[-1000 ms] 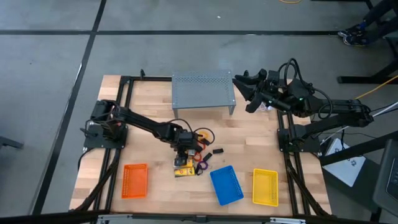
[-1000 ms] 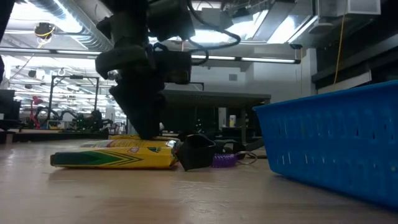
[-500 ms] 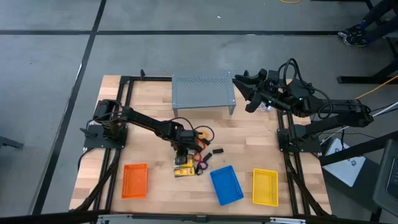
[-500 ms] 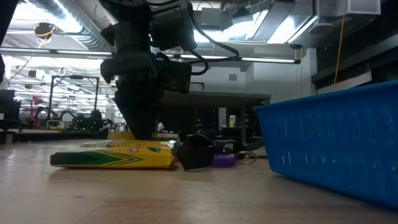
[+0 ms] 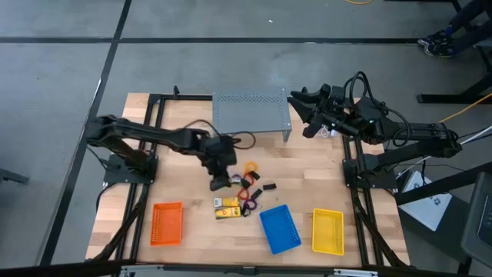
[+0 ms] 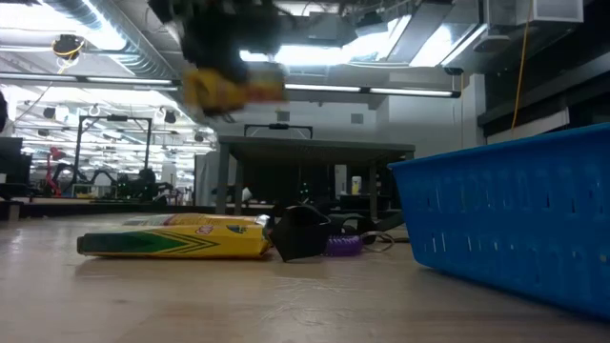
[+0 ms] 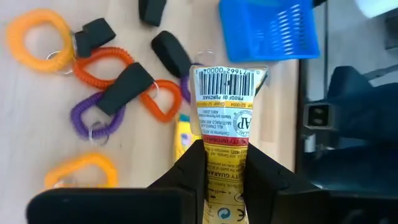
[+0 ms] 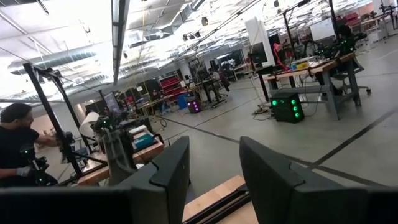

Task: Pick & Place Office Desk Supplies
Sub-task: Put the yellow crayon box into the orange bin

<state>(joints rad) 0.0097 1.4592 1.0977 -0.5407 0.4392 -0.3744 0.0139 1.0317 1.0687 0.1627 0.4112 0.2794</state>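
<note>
My left gripper (image 5: 220,184) hangs over the middle of the table, shut on a yellow packet (image 7: 225,106), which shows blurred and high in the low view (image 6: 233,88). Two more yellow packets lie flat on the wood below it. Beside those packets lie orange loops (image 7: 106,62), a purple loop (image 7: 87,118) and black clip pieces (image 7: 130,87). My right gripper (image 5: 296,97) is raised at the far right, above the table, open and with nothing between its fingers (image 8: 214,174). My left gripper pinches the packet's two long sides (image 7: 224,155) between its two fingers (image 7: 193,171), slanting down from above. The fingers lie along the packet, whose barcode end (image 7: 224,84) sticks out past the fingertips. The packet is lifted clear of the table.
An orange basket (image 5: 167,223), a blue basket (image 5: 280,228) and a yellow basket (image 5: 327,231) stand along the near edge. A grey perforated shelf (image 5: 251,114) stands at the far middle. The blue basket's wall (image 6: 505,219) fills the right of the low view.
My left gripper has taken hold of one yellow packet and risen with it. That packet is now lifted clear. The other two packets, the loops and the clips have stayed where they were.
</note>
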